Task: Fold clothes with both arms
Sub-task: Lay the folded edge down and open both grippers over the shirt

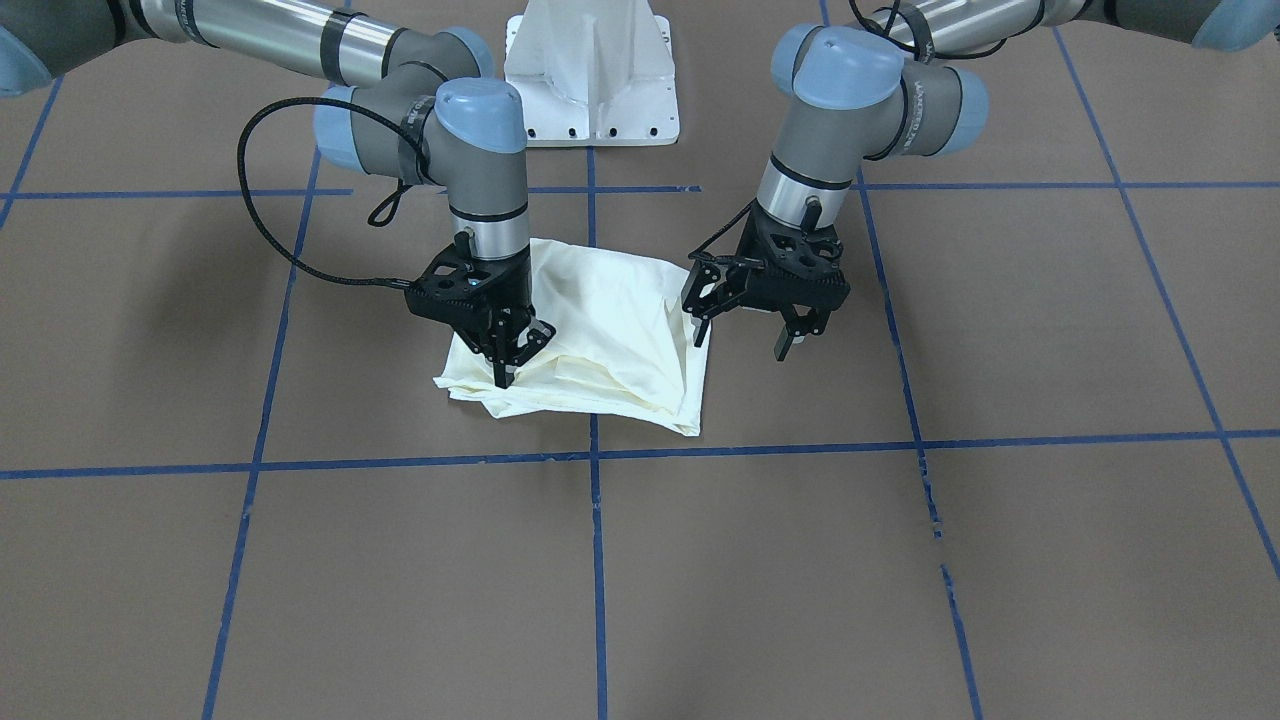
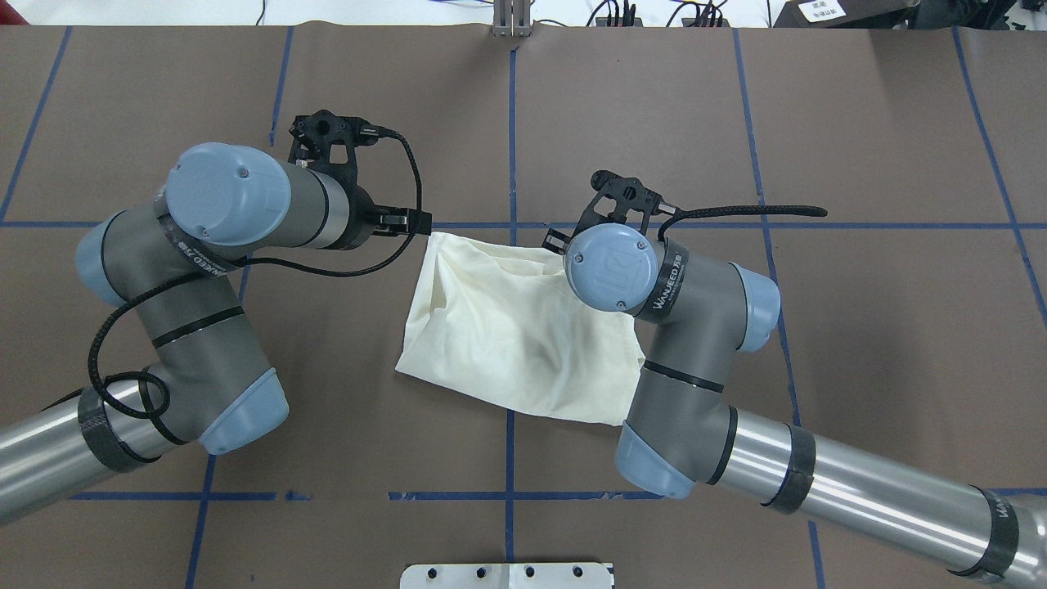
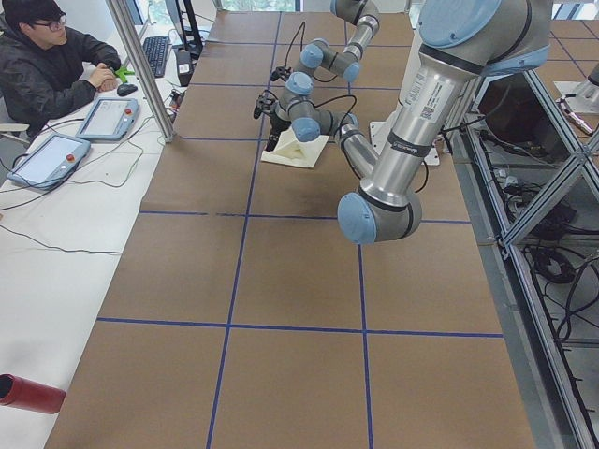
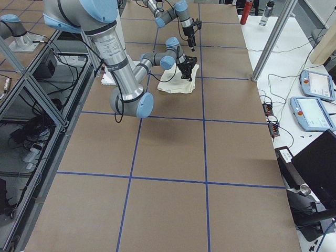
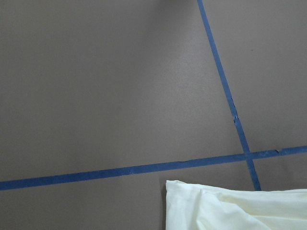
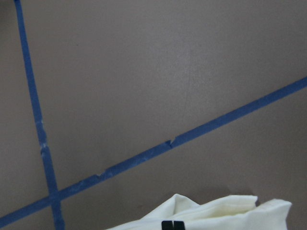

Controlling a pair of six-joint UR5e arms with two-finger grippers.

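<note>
Where the blue tape lines (image 1: 400, 464) cross near its middle, the brown table (image 1: 1000, 560) carries the shirt; the table is the largest thing in view and fills each exterior view. Both arms reach over it from the side of the white pedestal base (image 1: 590, 80). The left arm (image 2: 204, 327) bends in from the left of the overhead view, and the right arm (image 2: 695, 327) comes from the right, with its wrist above the cloth.

The shirt (image 1: 610, 320) lies folded into a rough rectangle with some wrinkles. Only plain cream cloth faces up; no print shows. It lies across one tape line, and its layered edges show on the side away from the robot.

The right pincer (image 1: 505, 375) points down on the shirt, close to the corner on the robot's right and far from the base. Its fingers are pressed together and they pinch the top layer of the cloth. In the right wrist view the two black fingertips (image 6: 172, 225) sit side by side on the cream fabric, with almost no gap between them.

The left pincer (image 1: 742, 338) hangs just beside the opposite edge of the shirt. Its fingers are spread wide and hold nothing. One finger is at the edge of the cloth, the other is over bare table. Whether the first one touches the cloth, I cannot tell. The left wrist view shows only a corner of the shirt near a tape crossing.
</note>
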